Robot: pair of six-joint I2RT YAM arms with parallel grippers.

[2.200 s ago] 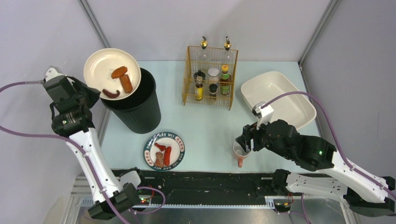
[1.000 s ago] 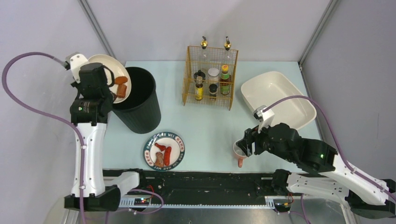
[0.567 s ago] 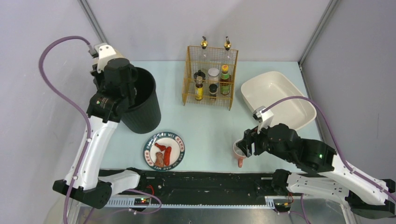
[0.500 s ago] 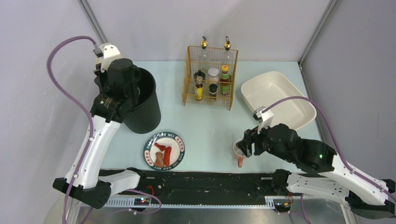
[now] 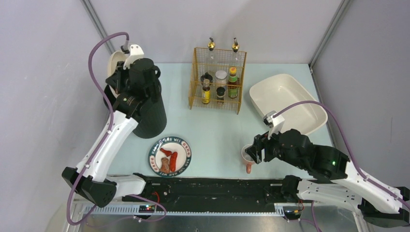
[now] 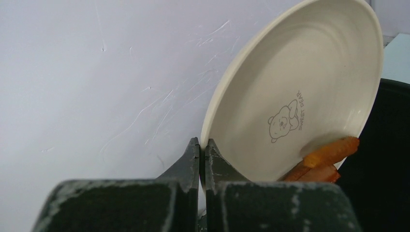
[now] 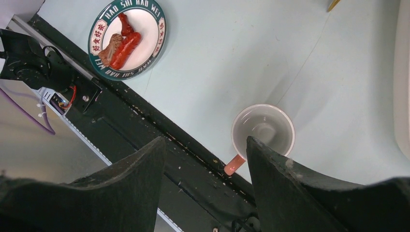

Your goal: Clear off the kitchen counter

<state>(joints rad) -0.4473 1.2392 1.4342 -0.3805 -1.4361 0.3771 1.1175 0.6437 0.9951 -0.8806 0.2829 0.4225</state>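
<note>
Swung beyond the black bin (image 5: 152,118), left claw (image 6: 199,154) pinches the tilted cream plate (image 6: 290,87) by its rim; right of the bin, right claw (image 7: 205,154) hangs spread over matte mint tabletop (image 5: 217,128).

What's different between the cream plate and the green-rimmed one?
The cream bear-printed plate is tipped steeply, pinched at its rim by the left hand by the black bin; the green-rimmed lettered plate lies flat on the mint-green counter. The cream plate's orange food pieces lie at its low edge; the other's sit centred. Both are round and carry food.
</note>
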